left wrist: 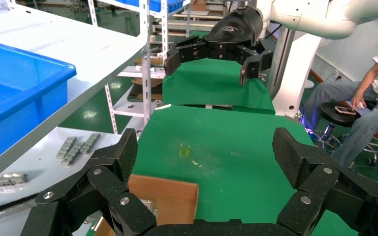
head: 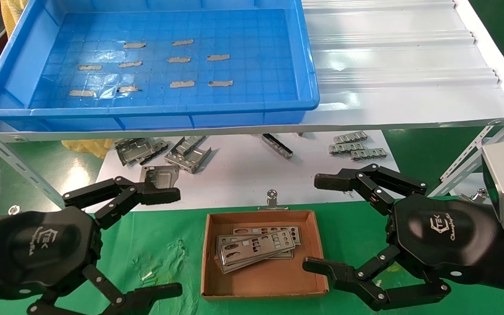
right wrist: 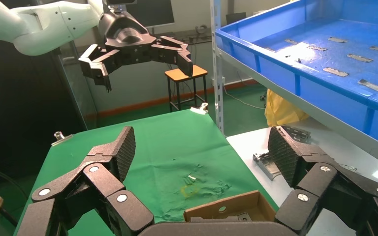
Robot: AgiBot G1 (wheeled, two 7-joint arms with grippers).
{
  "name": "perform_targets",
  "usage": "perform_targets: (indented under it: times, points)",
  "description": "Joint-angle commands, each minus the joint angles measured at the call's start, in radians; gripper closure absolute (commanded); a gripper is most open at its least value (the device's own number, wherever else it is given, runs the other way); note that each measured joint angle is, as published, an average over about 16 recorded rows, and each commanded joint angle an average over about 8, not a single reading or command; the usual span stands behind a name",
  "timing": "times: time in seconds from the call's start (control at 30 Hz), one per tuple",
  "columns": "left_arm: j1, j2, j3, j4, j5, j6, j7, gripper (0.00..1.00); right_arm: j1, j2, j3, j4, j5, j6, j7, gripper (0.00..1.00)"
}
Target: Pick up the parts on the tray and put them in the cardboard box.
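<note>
Judging from the bare floor of the large bright blue plastic tray (head: 182,117), which carries only grey tape strips (head: 182,84), nothing is left to pick; the flat silver punched metal plates (head: 255,250) lie stacked in the small brown cardboard box (head: 211,258), between both spread, empty grippers. Left gripper (head: 171,238) and right gripper (head: 317,223) flank it closely; the shelf edge ahead probably limits lifting.

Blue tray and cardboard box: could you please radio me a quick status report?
Left pincer and right pincer open, empty, flanking cardboard box. Blue tray holds only tape strips; metal plates stacked in box. Nothing in the way.
</note>
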Motion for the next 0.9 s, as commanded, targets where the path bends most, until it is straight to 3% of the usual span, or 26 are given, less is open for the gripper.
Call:
perform_targets:
  times: [0.03, 0.9]
  points:
    - [0.000, 0.000, 0.000, 0.000, 0.000, 0.000, 0.000, 0.00, 0.000, 0.000, 0.000, 0.000, 0.000, 0.000, 0.000, 0.00]
    - [0.000, 0.000, 0.000, 0.000, 0.000, 0.000, 0.000, 0.00, 0.000, 0.000, 0.000, 0.000, 0.000, 0.000, 0.000, 0.00]
